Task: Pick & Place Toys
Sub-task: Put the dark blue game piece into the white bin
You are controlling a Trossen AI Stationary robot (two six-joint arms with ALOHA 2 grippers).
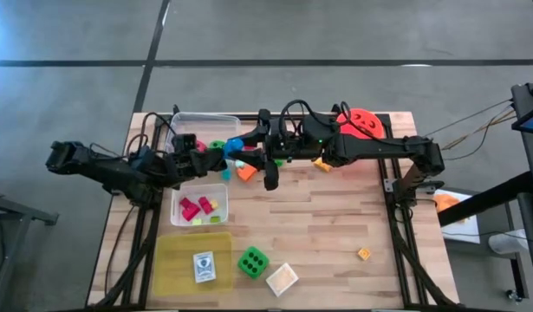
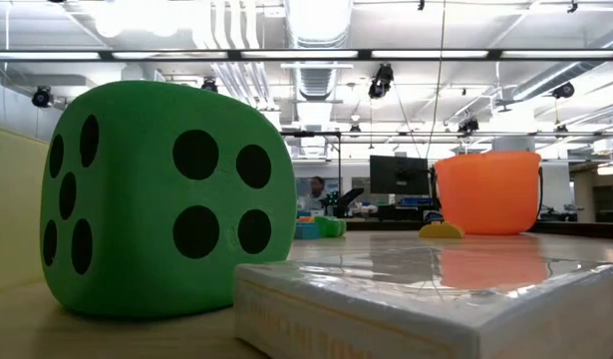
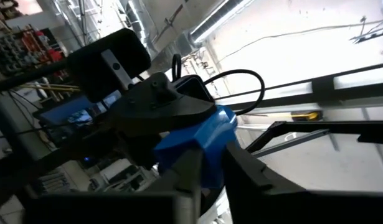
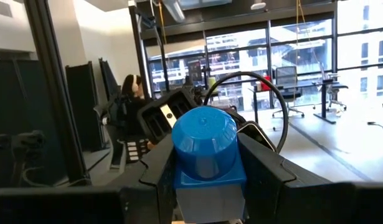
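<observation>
A blue block with a round stud [image 1: 234,145] is held in the air between both grippers, over the far middle of the table. My left gripper [image 1: 221,157] comes from the left and my right gripper [image 1: 246,144] from the right; both are shut on the block. It shows between my left fingers in the left wrist view [image 3: 202,144] and between my right fingers in the right wrist view [image 4: 207,152]. A green die [image 1: 253,261] rests on the table near the front; it fills the low view [image 2: 166,199]. My left gripper has the blue block's lower part [image 3: 207,168] between its two fingers. The block is clear of the table. My right gripper's dark body hides the block's other end in this view. My right gripper pinches the block's square base by two opposite sides [image 4: 179,177] between its two fingers. The round stud [image 4: 205,140] stands out beyond the fingers. The block is lifted clear of the table.
A clear tub [image 1: 199,206] holds pink and yellow blocks; another tub [image 1: 203,128] stands behind it. A yellow tray [image 1: 192,260] carries a card [image 1: 204,266]. A pale flat box [image 1: 282,278], a small orange block [image 1: 364,254], orange blocks [image 1: 246,172] and the red-orange bucket [image 1: 363,123] are around.
</observation>
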